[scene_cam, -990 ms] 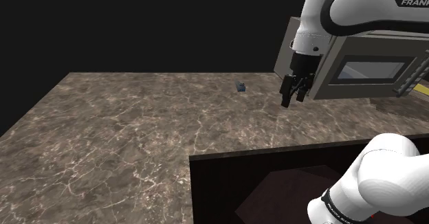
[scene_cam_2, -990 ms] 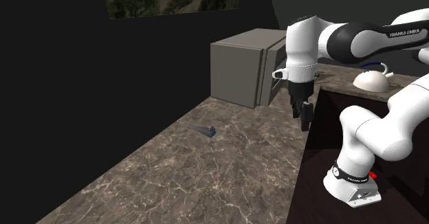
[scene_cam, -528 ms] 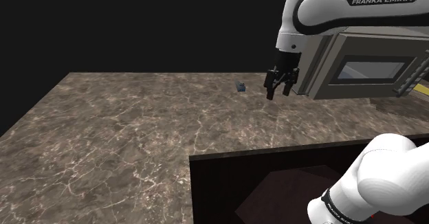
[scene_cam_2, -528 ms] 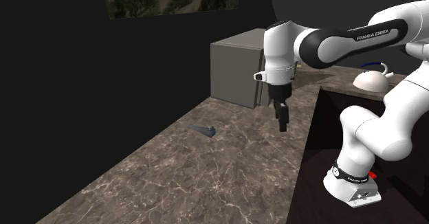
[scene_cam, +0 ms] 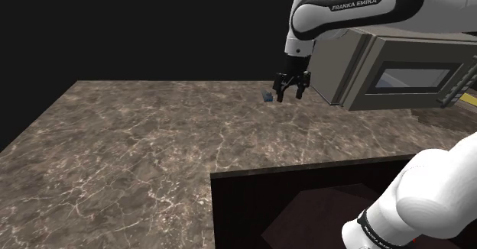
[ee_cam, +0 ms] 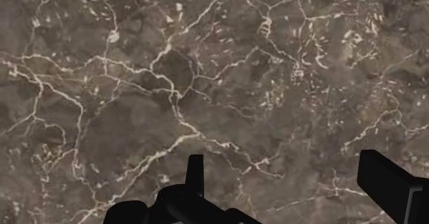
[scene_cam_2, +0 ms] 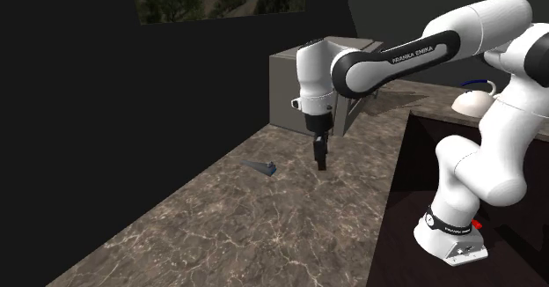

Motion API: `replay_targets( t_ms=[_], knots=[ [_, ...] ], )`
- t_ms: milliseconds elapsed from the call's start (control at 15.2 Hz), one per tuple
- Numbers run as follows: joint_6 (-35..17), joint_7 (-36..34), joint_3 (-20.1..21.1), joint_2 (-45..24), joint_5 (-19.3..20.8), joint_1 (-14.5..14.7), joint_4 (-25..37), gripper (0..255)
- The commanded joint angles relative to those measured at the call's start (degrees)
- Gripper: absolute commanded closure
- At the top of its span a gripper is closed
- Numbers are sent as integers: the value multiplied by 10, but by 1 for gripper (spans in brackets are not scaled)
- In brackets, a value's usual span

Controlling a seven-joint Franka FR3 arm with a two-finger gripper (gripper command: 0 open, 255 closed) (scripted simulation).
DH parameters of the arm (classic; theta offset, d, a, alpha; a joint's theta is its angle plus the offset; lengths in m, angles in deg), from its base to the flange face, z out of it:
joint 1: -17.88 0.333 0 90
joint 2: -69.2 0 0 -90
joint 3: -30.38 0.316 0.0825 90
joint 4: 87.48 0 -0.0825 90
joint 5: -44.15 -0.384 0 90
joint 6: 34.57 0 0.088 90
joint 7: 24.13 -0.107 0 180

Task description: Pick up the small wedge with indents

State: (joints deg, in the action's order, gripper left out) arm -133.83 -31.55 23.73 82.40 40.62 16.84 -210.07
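Small dark blue-grey wedge (scene_cam_2: 261, 167) lies flat on the brown, white-veined marble countertop (scene_cam_2: 264, 232), toward its far side, in front of a grey box-shaped appliance (scene_cam_2: 303, 91). Long axis runs roughly left-right in the second exterior view. Thin edge looks to point left and thick end toward the all-black gripper (scene_cam_2: 321, 164), but it's small, so not certain. Gripper points down over the countertop, near the wedge on that view's right, not touching it. Wrist view: the 2 fingers (ee_cam: 195, 171) stand spread apart, marble between them.
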Motion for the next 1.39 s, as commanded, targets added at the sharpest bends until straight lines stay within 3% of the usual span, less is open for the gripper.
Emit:
replay_targets(
  t_ms=[0,726,1188,1320],
  knots=[
    [-5,-2,-6,-49,0,-5,42,0],
    [15,-17,-32,-301,-14,-36,303,0],
    [87,-33,-43,-492,-33,-75,559,0],
    [83,-33,-42,-500,-33,-76,563,0]
  ],
)
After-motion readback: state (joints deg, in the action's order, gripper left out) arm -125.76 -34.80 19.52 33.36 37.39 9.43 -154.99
